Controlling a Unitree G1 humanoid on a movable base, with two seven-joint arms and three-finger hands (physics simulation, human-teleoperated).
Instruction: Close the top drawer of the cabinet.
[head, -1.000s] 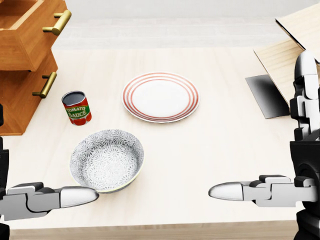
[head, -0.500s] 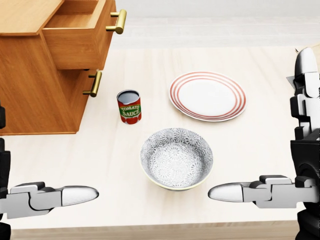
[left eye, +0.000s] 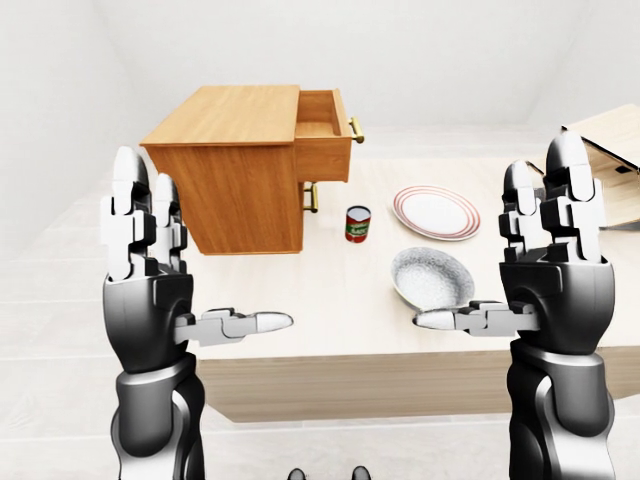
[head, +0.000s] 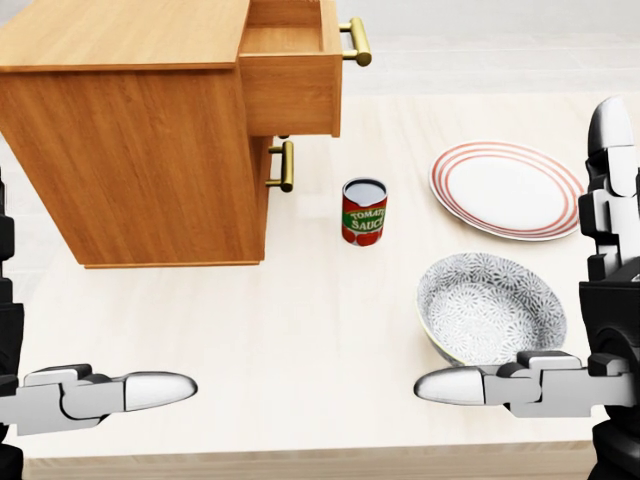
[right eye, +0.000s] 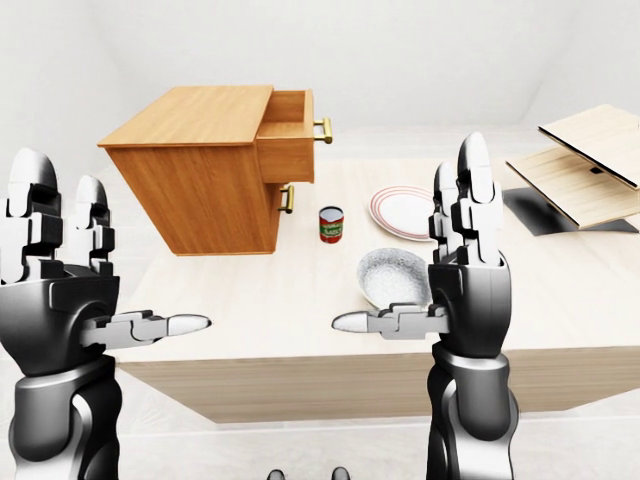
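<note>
A wooden cabinet stands on the pale table at the upper left of the head view. Its top drawer is pulled out to the right, its brass handle well clear of the cabinet face. The lower drawer's handle sits close to the cabinet face. My left hand is held up open at the table's near edge, fingers upright and thumb pointing inward, well below the cabinet. My right hand mirrors it on the right, open and holding nothing.
A tomato sauce can stands just right of the lower handle. A red-striped plate and a patterned bowl lie further right. A tiered wooden shelf sits at the table's far right.
The camera has moved left: the cabinet, can, plate and bowl have all slid right in the head view, and the wooden shelf has left it. Both hands keep their pose.
</note>
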